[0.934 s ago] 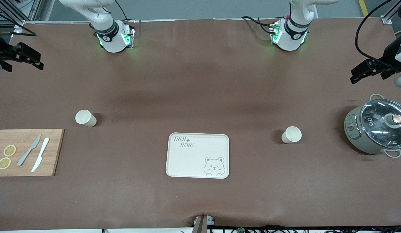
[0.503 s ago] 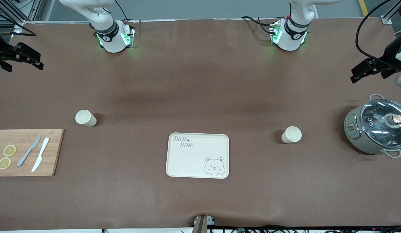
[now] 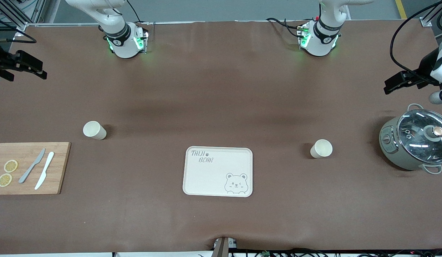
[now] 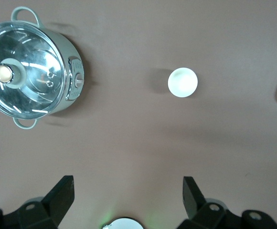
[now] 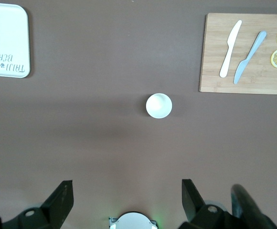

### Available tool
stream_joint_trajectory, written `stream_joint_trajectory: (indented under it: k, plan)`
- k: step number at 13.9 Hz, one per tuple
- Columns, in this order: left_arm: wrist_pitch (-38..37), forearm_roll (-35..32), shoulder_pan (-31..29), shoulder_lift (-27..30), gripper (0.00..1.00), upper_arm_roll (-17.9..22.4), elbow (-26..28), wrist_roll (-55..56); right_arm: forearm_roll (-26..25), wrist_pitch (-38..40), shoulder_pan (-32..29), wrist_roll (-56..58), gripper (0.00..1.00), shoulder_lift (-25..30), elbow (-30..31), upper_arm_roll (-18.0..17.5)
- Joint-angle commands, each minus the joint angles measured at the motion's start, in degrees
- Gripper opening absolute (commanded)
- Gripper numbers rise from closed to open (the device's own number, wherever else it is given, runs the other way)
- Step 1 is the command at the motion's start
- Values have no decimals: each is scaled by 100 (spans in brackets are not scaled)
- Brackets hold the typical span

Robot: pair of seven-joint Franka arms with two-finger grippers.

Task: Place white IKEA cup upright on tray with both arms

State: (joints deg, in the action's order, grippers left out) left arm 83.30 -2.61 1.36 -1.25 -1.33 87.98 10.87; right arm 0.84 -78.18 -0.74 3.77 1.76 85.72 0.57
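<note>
Evidently nothing has been grasped yet. Two white cups are seen standing upright, mouths up, on the brown table. Seen from the tray [image 3: 206,178] on the front view's clock face, the one cup [image 3: 321,148] is found between 2 and 3 o'clock, toward the left arm's end. The other cup [image 3: 94,130] is found between 9 and 10 o'clock, toward the right arm's end. Both are well apart from the tray.

The left gripper [image 3: 402,81] is held high over the bare table, at about 12 o'clock from the pot [image 3: 413,142], with its fingers [image 4: 62,191] spread wide and empty. The right gripper [image 3: 23,66] is held high over the table's edge, at 12 o'clock from the cutting board [image 3: 56,167], equally wide and empty.

Each cup is judged light, stiff and smooth-walled, so it is easily tipped by a sideways nudge. A hold is best taken across the wall just below the rim, or with one finger inside the mouth. Moderate pressure should be used, since a glossy taper may slip upward out of a tight pinch.
</note>
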Motion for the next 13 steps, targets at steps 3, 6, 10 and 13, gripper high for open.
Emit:
stream_joint_trajectory:
  k: [3,6,10,13]
  plan:
    - [492,-108,13,-508,100,18,218,-102,48,66,-67,36,100,-228,-56,-31]
    - [1344,-99,-31,-543,100,10,947,-76,65,57,-312,36,100,-342,-30,-31]
    - [2364,-90,-13,-535,100,-8,1887,21,22,-4,-515,36,100,-510,5,-31]
    - [3330,-20,-4,-535,100,-34,2530,56,22,-557,-471,45,100,-615,75,-31]
